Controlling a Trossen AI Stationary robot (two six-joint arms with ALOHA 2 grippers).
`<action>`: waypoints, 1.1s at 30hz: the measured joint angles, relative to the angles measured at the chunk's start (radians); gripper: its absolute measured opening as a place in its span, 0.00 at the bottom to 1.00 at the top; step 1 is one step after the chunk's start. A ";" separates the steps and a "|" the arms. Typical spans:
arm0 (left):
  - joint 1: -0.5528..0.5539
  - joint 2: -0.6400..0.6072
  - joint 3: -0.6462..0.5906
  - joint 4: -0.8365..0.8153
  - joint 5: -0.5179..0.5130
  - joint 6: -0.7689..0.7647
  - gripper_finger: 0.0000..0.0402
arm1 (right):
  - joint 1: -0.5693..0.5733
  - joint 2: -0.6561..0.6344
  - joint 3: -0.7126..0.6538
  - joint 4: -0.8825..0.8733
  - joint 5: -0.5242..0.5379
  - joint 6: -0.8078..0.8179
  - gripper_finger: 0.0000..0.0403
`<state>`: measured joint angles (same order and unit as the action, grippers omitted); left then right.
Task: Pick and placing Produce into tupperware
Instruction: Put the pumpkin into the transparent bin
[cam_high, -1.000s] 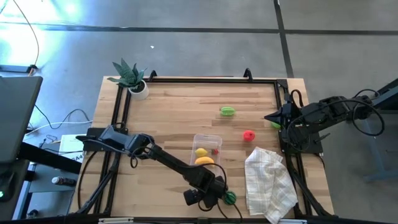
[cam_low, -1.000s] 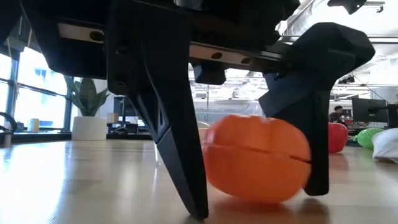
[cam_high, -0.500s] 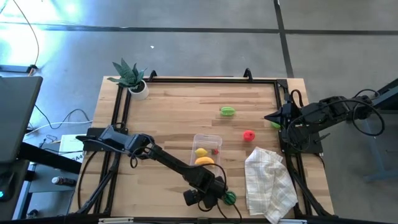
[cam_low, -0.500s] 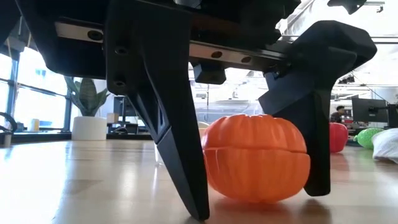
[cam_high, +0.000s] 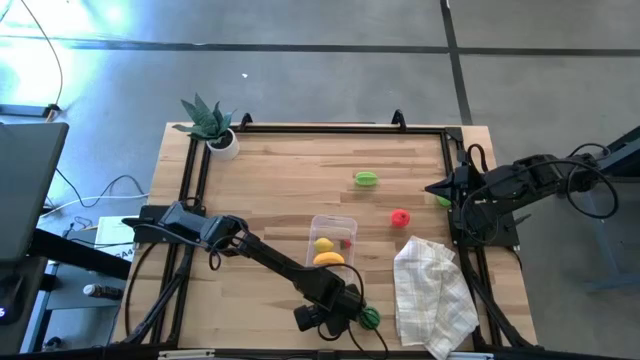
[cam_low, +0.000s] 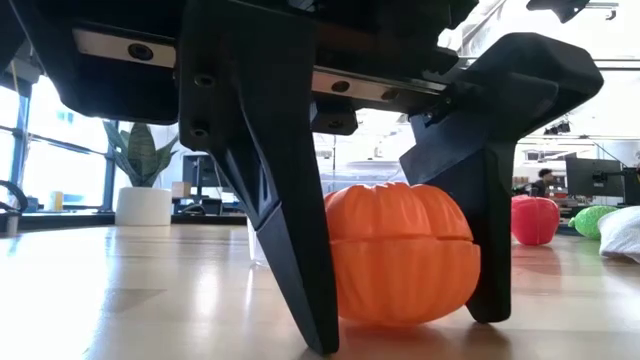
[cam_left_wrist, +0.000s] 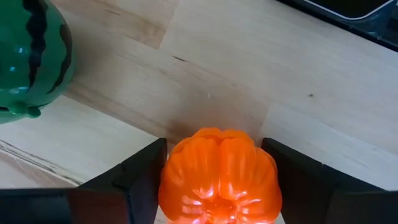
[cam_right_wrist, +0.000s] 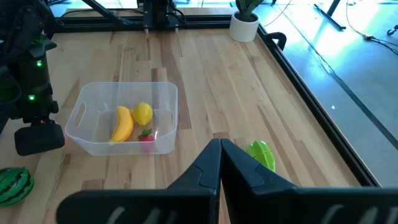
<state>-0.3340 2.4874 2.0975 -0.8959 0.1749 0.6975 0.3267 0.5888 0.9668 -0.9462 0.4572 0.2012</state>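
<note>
The left claw (cam_low: 400, 330) stands on the bench (cam_low: 120, 300), fingers nearly touching either side of the orange (cam_low: 400, 255), not visibly gripping, ready to lift it into the tub (cam_high: 333, 240).

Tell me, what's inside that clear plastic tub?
The tub holds a banana, a lemon and a small red piece. The red piece is partly hidden behind the tub's wall, so I can't say what it is.

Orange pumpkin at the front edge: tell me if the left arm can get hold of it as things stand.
Probably yes. The left gripper already straddles the orange pumpkin, a finger on each side with its tips at the tabletop. Nothing lies between; the watermelon sits clear to one side.
</note>
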 joint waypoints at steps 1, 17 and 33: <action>0.000 0.000 0.000 0.001 0.000 0.000 0.62 | 0.000 0.000 0.000 0.000 0.000 0.000 0.00; 0.000 0.001 0.000 0.003 0.001 0.000 0.58 | 0.000 0.000 0.000 0.000 0.000 0.000 0.00; 0.001 0.002 0.000 0.002 0.027 0.000 0.57 | 0.000 0.000 0.000 0.000 0.000 0.000 0.00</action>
<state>-0.3332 2.4893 2.0972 -0.8943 0.2020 0.6974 0.3270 0.5888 0.9671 -0.9461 0.4574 0.2012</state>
